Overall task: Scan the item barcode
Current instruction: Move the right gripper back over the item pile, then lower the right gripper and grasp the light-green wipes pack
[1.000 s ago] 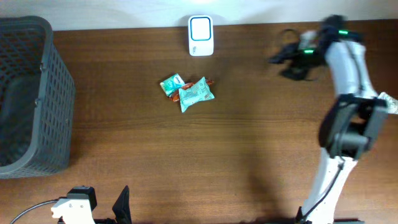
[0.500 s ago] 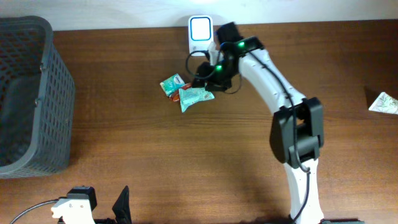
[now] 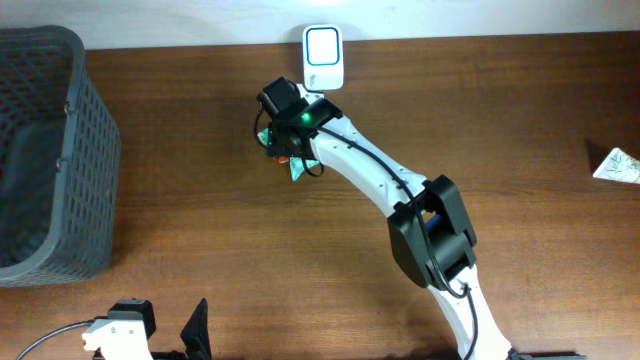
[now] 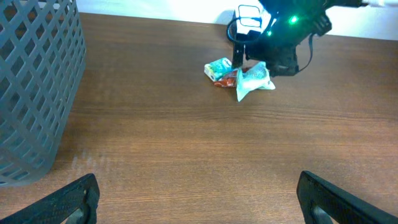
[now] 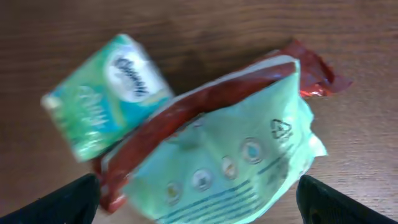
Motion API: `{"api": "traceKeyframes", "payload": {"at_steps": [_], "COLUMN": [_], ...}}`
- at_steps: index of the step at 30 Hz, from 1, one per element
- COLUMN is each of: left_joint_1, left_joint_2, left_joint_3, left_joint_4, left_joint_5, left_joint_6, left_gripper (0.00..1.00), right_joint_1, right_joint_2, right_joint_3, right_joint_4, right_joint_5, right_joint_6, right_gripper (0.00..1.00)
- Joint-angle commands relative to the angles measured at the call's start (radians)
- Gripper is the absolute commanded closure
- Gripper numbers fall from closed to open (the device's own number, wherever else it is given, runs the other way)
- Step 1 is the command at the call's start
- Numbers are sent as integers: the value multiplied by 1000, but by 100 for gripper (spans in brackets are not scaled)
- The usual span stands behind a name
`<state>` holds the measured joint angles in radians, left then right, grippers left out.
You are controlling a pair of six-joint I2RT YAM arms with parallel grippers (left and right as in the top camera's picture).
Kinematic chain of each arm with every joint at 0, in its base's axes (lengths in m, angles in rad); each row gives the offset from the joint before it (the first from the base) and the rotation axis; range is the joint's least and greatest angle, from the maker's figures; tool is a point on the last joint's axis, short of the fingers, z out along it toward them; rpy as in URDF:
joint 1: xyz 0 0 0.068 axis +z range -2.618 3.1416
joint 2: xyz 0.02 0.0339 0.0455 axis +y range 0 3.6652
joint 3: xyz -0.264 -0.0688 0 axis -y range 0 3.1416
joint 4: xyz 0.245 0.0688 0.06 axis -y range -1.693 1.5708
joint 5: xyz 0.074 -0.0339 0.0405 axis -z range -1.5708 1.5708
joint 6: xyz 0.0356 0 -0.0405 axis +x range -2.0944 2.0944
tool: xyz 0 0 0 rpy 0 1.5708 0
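- Wooden table (image 3: 200, 220): we count one basket (image 3: 50, 150), one scanner (image 3: 323, 57).
- One pile (image 4: 252, 79) of three packets; fourth packet (image 3: 615, 163) far right.
- Left pincer (image 4: 199, 202), right pincer (image 5: 199, 202): both spread wide, holding nothing.

Wooden table (image 5: 56, 31), brown grain, viewed close from above. Three soft packets are grouped on it: a green tissue pack (image 5: 102, 93) with a white oval label; a red wrapper (image 5: 180, 115) lying against it; a pale green pouch (image 5: 242, 155), printed with a recycling mark, laid over the red wrapper. Right gripper (image 5: 199, 205): dark fingertips (image 5: 65, 202) are seen spread wide, one on either side of the pouch.
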<state>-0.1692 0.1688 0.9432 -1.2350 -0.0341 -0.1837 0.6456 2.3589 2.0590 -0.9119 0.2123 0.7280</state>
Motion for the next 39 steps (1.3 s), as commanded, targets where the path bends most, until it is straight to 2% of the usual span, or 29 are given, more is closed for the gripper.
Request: {"api": "traceKeyframes", "payload": {"at_steps": [1,8,12,20,24,32,39], "left_joint_1": [2,2,2,2,2,2,2], "left_joint_2": [-7,-7,-7,-7,-7,-7,-7], "left_joint_3": [-2,-2,-2,-2,-2,-2,-2], "left_joint_4": [2,2,2,2,2,2,2], "left_joint_5": [-7,-7,-7,-7,-7,-7,-7], "left_joint_6": [-3,-3,-3,-3,-3,-3,-3], "left_gripper": [1,1,1,1,1,1,1], "right_joint_1": [-5,-4,-14,-32,-32,-31,-32], "right_joint_2": [23,58,61,-29,-45,-33,58], "right_joint_3": [7,6,8,56,102,87,86], "right_joint_4": [-17,-46,-164,-294,-285,-124,-157], "right_joint_5": [81,92,122,211,211,211,211], "right_joint_6": [22,21,21,6,6,8,41], "right_gripper": [2,2,1,2,6,8,8]}}
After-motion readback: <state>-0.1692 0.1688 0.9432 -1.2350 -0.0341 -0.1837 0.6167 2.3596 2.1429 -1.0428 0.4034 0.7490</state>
